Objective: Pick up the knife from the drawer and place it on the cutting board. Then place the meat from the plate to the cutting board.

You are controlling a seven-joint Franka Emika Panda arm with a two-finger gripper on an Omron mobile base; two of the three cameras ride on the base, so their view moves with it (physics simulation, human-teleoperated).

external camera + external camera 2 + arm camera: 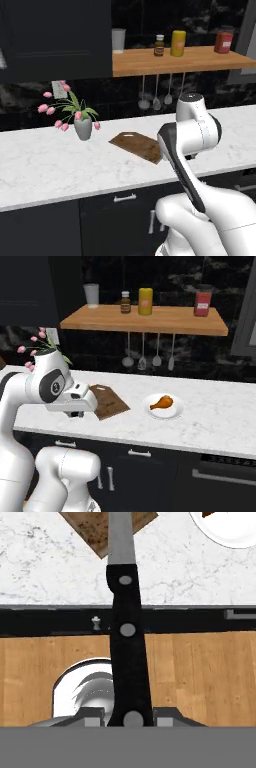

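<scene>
- Here, your gripper is pinching the knife by its handle end.
- You are carrying it boardward; keep the blade level over the cutting board.

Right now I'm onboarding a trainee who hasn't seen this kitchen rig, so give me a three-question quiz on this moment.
1. True or false: the gripper is shut on the knife.
2. Where is the meat? A) plate B) cutting board C) shelf
3. Fill in: the cutting board lies on the ____.

Key: 1 true; 2 A, on the white plate; 3 marble counter.
</scene>
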